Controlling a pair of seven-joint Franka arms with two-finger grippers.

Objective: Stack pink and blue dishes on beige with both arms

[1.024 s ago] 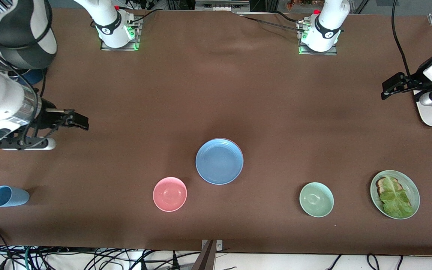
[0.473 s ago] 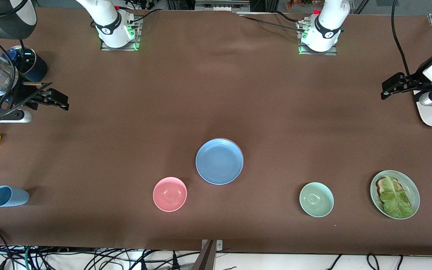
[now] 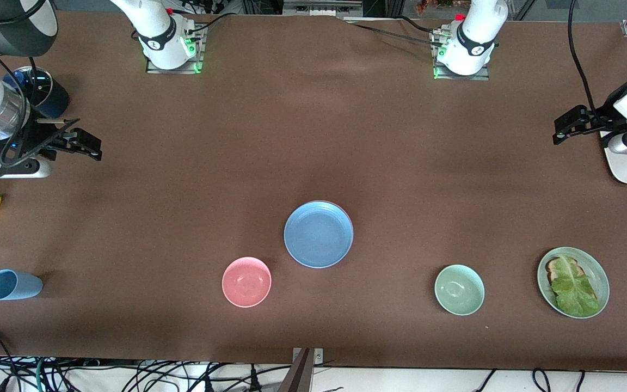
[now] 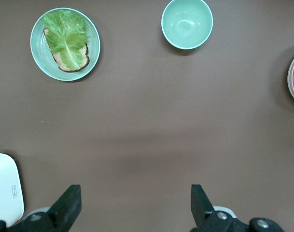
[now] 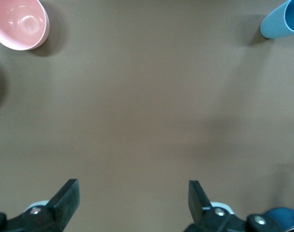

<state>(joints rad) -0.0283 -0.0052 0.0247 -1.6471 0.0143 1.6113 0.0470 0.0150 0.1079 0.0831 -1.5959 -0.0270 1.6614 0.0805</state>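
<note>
Blue plate [image 3: 318, 234] sits stacked mid-counter, well clear of both sets of fingers. Left gripper [image 4: 132, 205] and right gripper [image 5: 132, 200] hang wide open, empty. Risk: the top plate sliding if nudged.

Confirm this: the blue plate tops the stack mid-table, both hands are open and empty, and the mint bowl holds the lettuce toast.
Wrong on one point: the mint bowl is empty, as the front view shows. The lettuce toast lies on the green plate beside it. The rest holds.
</note>
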